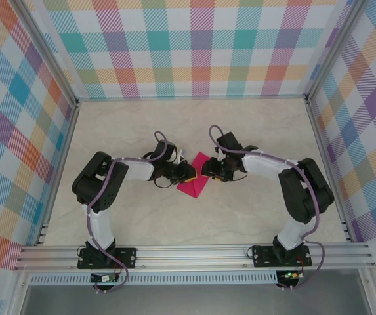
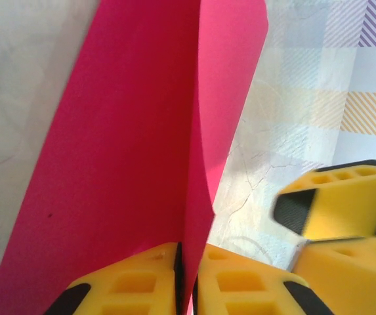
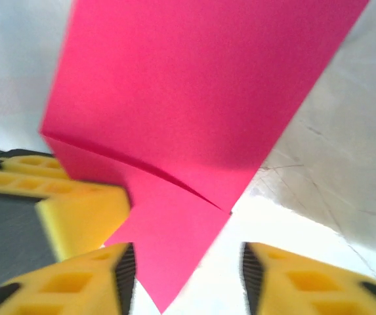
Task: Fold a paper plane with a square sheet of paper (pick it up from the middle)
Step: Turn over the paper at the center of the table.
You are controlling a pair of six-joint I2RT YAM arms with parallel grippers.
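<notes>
On the desk, the square sheet of paper sits about mid-desk, away from every edge and half folded over. The left end effector is pinching the fold (probably to steady it). The right end effector is spread around the paper's corner, not gripping.

The paper was matte magenta, folded along a crease. It sat mid-scene, one flap raised.
</notes>
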